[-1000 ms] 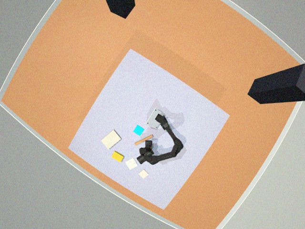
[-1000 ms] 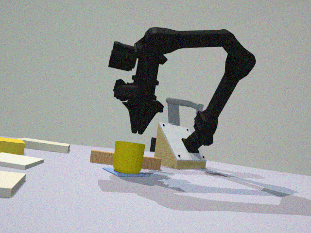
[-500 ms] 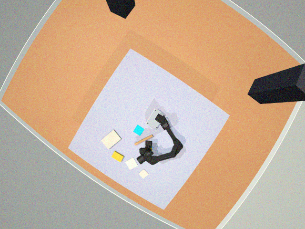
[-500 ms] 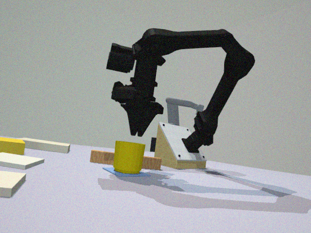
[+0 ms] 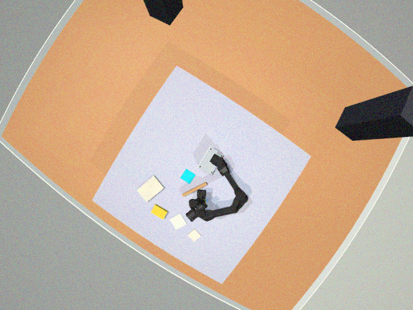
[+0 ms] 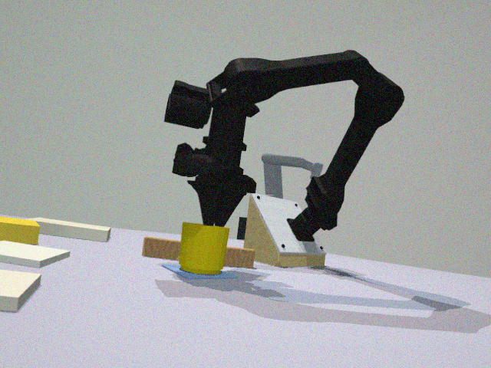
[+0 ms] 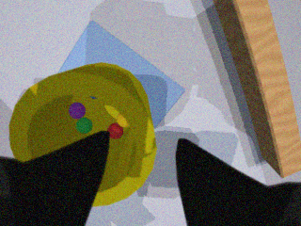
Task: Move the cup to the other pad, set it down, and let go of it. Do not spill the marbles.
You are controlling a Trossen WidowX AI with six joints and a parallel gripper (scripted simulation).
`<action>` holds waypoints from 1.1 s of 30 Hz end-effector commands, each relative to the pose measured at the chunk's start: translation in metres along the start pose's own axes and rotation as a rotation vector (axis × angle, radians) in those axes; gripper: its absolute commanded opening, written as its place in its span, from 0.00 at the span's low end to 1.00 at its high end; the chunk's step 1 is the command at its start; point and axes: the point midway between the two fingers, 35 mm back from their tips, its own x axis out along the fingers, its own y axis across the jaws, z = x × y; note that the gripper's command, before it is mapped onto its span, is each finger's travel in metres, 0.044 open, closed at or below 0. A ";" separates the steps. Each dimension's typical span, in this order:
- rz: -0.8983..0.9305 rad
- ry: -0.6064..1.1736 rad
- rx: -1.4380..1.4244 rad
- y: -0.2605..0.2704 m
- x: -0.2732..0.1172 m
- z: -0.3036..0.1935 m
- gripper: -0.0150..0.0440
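Observation:
The yellow cup (image 6: 202, 249) (image 7: 52, 127) stands upright on the blue pad (image 6: 172, 269) (image 7: 113, 47). A purple marble (image 7: 77, 110), a green marble (image 7: 84, 125) and a red marble (image 7: 116, 131) lie inside; a sliver of blue also shows. My gripper (image 6: 214, 224) (image 7: 143, 143) points down at rim height, part open and holding nothing. In the wrist view one fingertip is over the cup's inside and the other beyond its rim; the near wall lies between them. The cyan pad (image 5: 188, 175) is bare. The arm mostly hides the cup in the top view.
A wooden bar (image 5: 194, 188) (image 6: 160, 247) (image 7: 268, 71) stands between the two pads. A large cream block (image 5: 150, 188), a yellow block (image 5: 159, 211) and two small cream blocks (image 5: 178, 221) (image 5: 193, 235) lie on the other side. The arm's wedge base (image 5: 207, 161) (image 6: 273, 225) is beyond the bar.

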 end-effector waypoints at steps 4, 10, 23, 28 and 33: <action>0.003 0.006 0.005 0.000 0.012 -0.001 0.54; 0.004 0.007 0.004 -0.001 0.022 -0.002 0.54; 0.000 0.004 0.000 -0.001 0.027 -0.002 0.48; 0.000 0.004 0.000 -0.001 0.027 -0.002 0.42; 0.000 0.004 0.000 -0.001 0.027 -0.002 0.37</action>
